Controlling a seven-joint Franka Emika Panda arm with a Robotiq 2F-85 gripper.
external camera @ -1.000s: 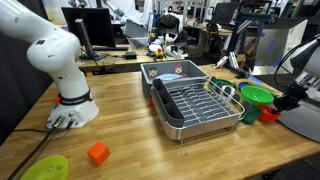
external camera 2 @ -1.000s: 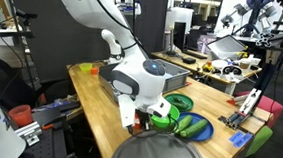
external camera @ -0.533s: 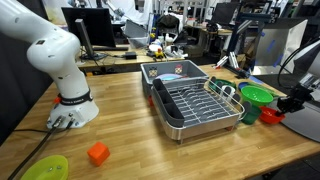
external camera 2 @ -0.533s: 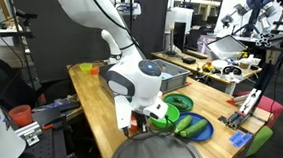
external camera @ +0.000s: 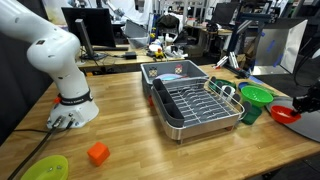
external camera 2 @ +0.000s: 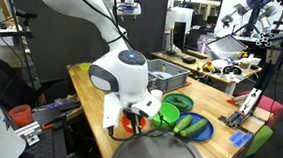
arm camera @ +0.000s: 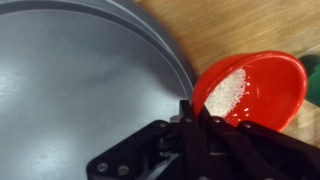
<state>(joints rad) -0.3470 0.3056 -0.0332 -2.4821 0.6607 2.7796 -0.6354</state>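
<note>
My fingers (arm camera: 196,112) are pinched nearly together on the near rim of the red bowl (arm camera: 256,84), so I hold it by its edge. In the wrist view the bowl sits just past my fingertips, its mouth facing the camera. A pale, grainy patch lies on its inner wall, a heap of small white grains in the bowl. Right beside the bowl, filling most of that view, is a wide grey metal pan (arm camera: 80,85). The bowl's rim looks to overlap the pan's edge, though I cannot tell whether they touch. Beyond both I see the wooden bench (arm camera: 220,25).

In an exterior view the bowl (external camera: 283,114) is out at the far end of the bench, just beside a green bowl (external camera: 256,95), with the dish rack (external camera: 195,105) near on the other side of that. An orange block (external camera: 97,153) lies well apart from me, near the arm's base. In an exterior view a blue plate (external camera 2: 204,134) carrying green vegetables lies close to my wrist.
</note>
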